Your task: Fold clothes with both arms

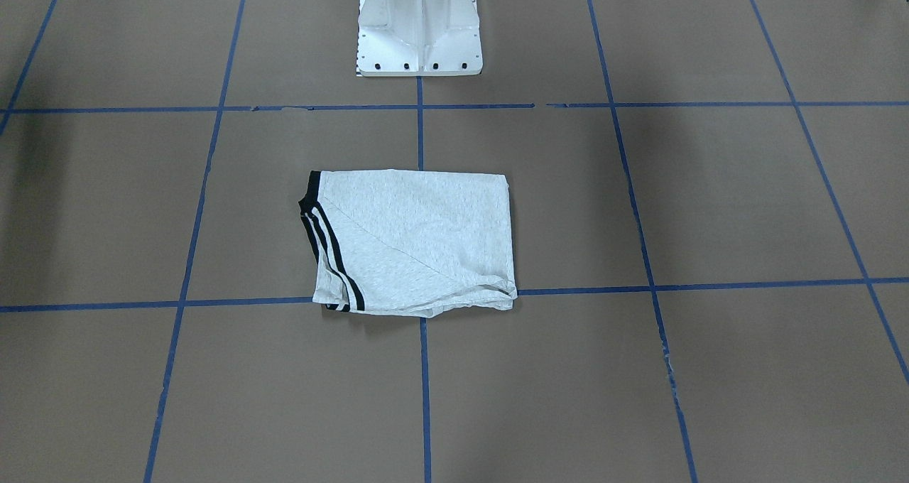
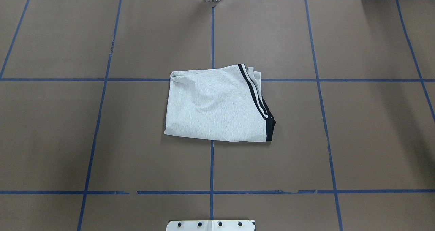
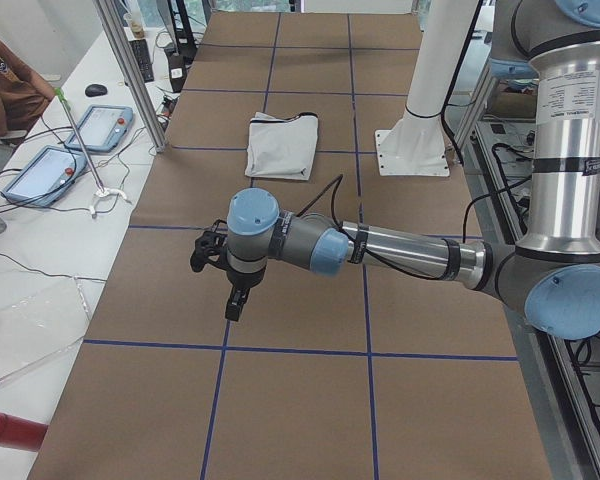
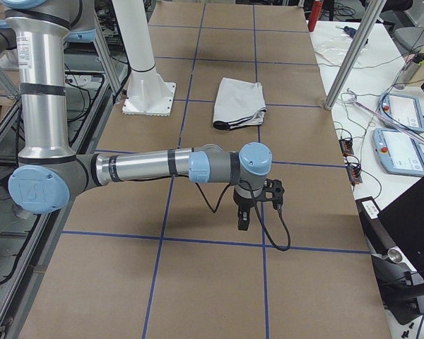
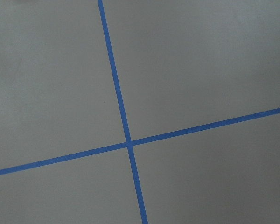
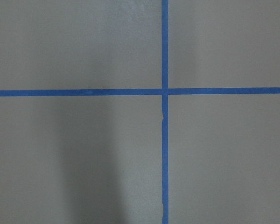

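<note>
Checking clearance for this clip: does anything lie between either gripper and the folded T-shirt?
Nothing visible does. Only brown table surface lies between the T-shirt and the left gripper, or the right gripper.

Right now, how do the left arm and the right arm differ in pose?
The left arm reaches out at the table's left end, the right arm at its right end, with the folded T-shirt between them. The left wrist view shows a tape cross tilted; the right wrist view shows another square. Shared: the left end effector and right end effector point down, clear of the T-shirt.
</note>
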